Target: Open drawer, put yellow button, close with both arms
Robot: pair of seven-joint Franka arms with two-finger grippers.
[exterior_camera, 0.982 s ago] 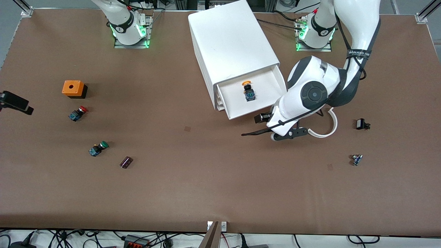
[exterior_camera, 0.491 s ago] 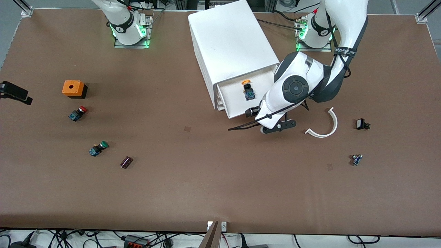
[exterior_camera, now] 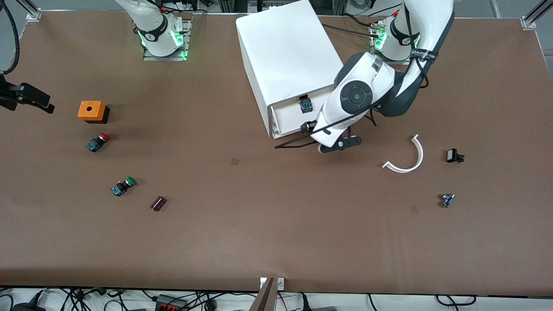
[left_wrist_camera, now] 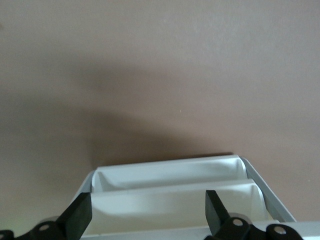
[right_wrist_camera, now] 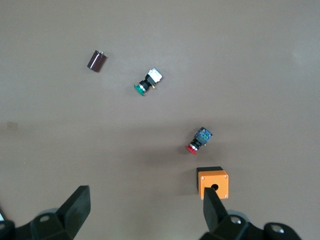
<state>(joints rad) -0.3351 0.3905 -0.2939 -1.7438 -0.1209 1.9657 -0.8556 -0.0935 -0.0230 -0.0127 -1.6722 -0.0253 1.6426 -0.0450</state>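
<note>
Front view: cabinet [exterior_camera: 287,56] sits upper middle of the frame. Its top drawer [exterior_camera: 288,117] is out only a short way. The yellow button [exterior_camera: 306,105] is inside it, right at the cabinet's edge; only the black-and-blue body shows, the cap is hidden under the cabinet top. Nothing else visible in the drawer. The three lower drawers look shut, contents unseen.
Left gripper [exterior_camera: 307,128] is at the drawer front, toward the left arm's end of it. Right gripper [exterior_camera: 27,97] hangs at the frame edge over the table near the orange box [exterior_camera: 91,110], well apart from the cabinet.

Left wrist view: left gripper [left_wrist_camera: 145,220] jaws apart, nothing clamped, the stacked white drawer fronts just below.

Right wrist view: right gripper [right_wrist_camera: 145,215] jaws apart, empty. Below it are the orange box [right_wrist_camera: 214,182], red button [right_wrist_camera: 199,140] and green button [right_wrist_camera: 147,82].

Risks, my read:
- The button may be standing tall and catch on the cabinet lip, jamming the drawer.
- A one-sided push at the corner could skew the drawer or slide the whole cabinet.
- The task wants both arms, and the right one isn't in place.
</note>
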